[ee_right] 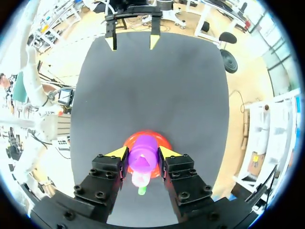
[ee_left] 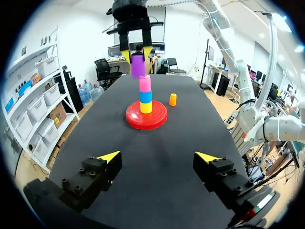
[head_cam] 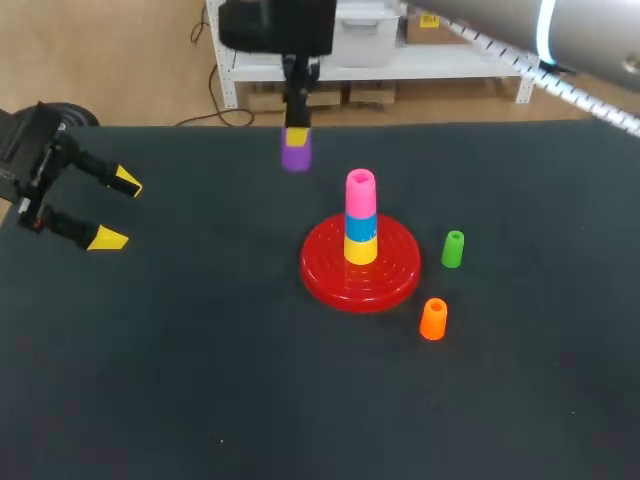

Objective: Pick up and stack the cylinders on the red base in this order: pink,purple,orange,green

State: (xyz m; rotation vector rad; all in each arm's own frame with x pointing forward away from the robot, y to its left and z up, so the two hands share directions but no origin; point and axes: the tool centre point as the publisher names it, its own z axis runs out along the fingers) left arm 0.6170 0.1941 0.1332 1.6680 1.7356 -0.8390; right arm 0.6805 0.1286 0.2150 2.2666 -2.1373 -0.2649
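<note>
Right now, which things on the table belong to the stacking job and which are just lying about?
Job: red base, pink cylinder, purple cylinder in right gripper, orange cylinder, green cylinder.
Not in the order: yellow cylinder, blue cylinder, under the pink.

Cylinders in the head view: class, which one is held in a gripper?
The purple cylinder, clamped in the right gripper above the table; the orange cylinder and green cylinder stand loose on it.

My left gripper [ee_left: 157, 155] has its fingers spread wide, with nothing between them. Well ahead stands the red base [ee_left: 131, 117] bearing a yellow, blue and pink stack [ee_left: 145, 95]. My right gripper [ee_left: 137, 53] clasps the purple cylinder [ee_left: 137, 67] near the stack's top (an orange cylinder [ee_left: 173, 99] stands just beyond the base).
</note>
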